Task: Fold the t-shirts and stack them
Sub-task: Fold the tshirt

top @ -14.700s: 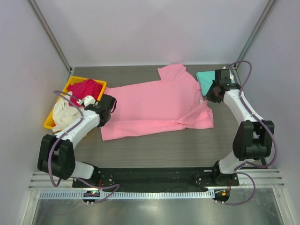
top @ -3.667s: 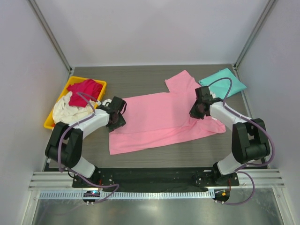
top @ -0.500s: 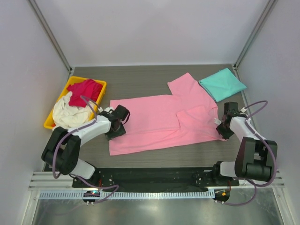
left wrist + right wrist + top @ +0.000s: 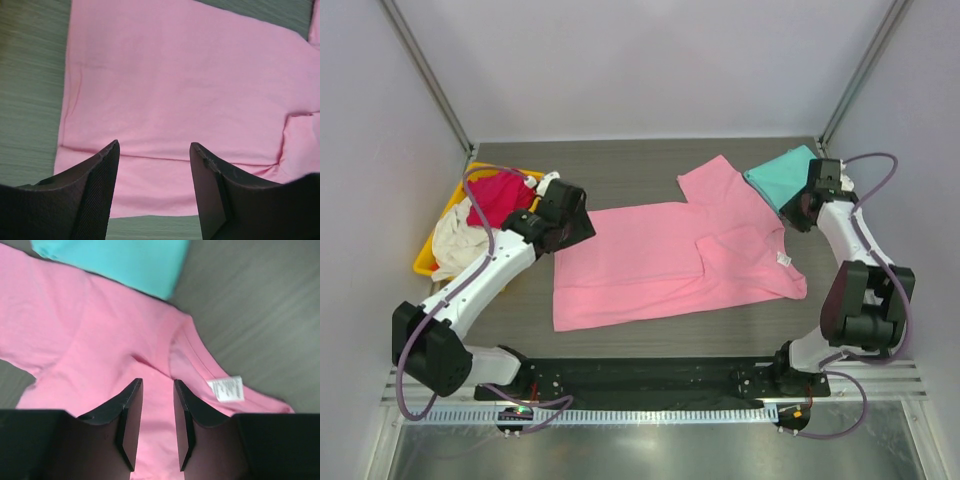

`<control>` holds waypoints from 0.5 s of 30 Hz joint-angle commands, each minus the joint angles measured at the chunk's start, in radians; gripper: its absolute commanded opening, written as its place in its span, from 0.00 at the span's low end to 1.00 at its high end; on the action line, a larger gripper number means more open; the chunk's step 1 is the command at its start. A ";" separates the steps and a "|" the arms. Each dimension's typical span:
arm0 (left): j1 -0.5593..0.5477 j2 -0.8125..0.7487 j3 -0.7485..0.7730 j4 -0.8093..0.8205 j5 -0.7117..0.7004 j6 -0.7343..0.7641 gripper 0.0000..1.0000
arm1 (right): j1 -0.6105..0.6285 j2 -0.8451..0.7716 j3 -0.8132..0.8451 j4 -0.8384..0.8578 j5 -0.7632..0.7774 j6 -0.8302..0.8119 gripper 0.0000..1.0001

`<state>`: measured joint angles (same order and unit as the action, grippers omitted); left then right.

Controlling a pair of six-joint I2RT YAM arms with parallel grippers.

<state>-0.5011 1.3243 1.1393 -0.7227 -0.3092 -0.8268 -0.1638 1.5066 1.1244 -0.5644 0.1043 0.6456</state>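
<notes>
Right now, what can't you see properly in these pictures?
Cream shirt in the yellow bin: top view, the left arm covers part of it.
Teal shirt: top view, the right arm covers one corner; the right wrist view cuts it off.
Label on the pink shirt: right wrist view, writing too blurred to read.
Pink shirt's near edge: left wrist view, the jaws hide part.

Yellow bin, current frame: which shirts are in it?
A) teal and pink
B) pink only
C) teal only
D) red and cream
D: the red shirt and the cream shirt lie bunched in the yellow bin. The teal shirt lies flat at the far right and the pink shirt is spread out in the middle, both outside the bin.
</notes>
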 commanded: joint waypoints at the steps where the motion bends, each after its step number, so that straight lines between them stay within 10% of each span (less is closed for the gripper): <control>1: 0.007 0.032 0.053 0.051 0.131 0.064 0.59 | 0.023 0.137 0.142 0.126 -0.014 -0.089 0.36; 15: 0.006 -0.011 -0.035 0.088 0.180 0.067 0.61 | 0.164 0.629 0.641 0.043 0.121 -0.425 0.03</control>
<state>-0.4973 1.3415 1.1133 -0.6720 -0.1570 -0.7761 0.0120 2.1029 1.6695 -0.4976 0.1329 0.3027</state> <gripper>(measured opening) 0.606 0.045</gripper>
